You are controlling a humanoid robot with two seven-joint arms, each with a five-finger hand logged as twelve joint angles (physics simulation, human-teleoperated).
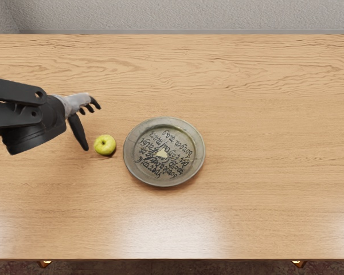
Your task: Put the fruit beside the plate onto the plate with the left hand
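Head view: we see the left robot hand (79,114) with fingers spread, holding nothing, its thumb tip just left of the yellow-green apple (105,145) and apart from it. The apple lies on the worktop (264,86), just beside the left rim of the inscribed plate (128,154).

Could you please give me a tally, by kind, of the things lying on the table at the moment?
Apple, yellow-green: 1
Plate, grey with dark lettering: 1
Total: 2
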